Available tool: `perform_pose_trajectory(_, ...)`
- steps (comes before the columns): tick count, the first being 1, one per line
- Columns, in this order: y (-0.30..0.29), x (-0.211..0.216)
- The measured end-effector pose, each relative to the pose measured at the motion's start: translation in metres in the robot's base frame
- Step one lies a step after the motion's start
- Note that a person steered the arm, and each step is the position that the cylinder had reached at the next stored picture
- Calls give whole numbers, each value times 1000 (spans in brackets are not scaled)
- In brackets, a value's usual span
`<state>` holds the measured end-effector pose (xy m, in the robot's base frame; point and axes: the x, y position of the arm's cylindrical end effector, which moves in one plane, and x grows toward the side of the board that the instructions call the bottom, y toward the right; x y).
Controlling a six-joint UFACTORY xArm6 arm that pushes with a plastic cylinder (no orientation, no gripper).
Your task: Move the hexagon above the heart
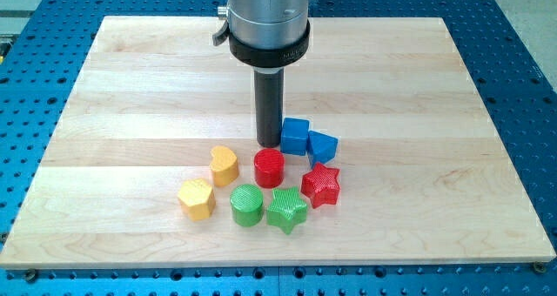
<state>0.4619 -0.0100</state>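
Nothing gripped, no fingers to close: parking my tip (268, 144) just left of the blue plastic cube (295, 136).
Expecting the light, rigid, easy-sliding yellow plastic hexagon (196, 198), down-left of the tip; pushing squarely on its lower flat side, skirting the yellow plastic heart (224, 164).

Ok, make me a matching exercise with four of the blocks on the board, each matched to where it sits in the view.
Things:
1. yellow hexagon
2. yellow heart
3. red star
4. red cylinder

Places:
A. just below my tip
B. farthest toward the view's left
C. right of the green star, below the blue blocks
D. left of the red cylinder

Pairs: 1-B, 2-D, 3-C, 4-A
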Motion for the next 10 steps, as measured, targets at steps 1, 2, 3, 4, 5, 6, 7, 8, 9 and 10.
perform_pose_trajectory(1,-5,0)
perform_pose_trajectory(2,-36,-8)
perform_pose_trajectory(3,-97,-21)
perform_pose_trajectory(4,-144,-20)
perform_pose_trajectory(5,-157,21)
perform_pose_trajectory(6,-161,69)
perform_pose_trajectory(7,-159,121)
perform_pose_trajectory(8,-133,152)
perform_pose_trajectory(9,-118,157)
perform_pose_trajectory(10,-71,157)
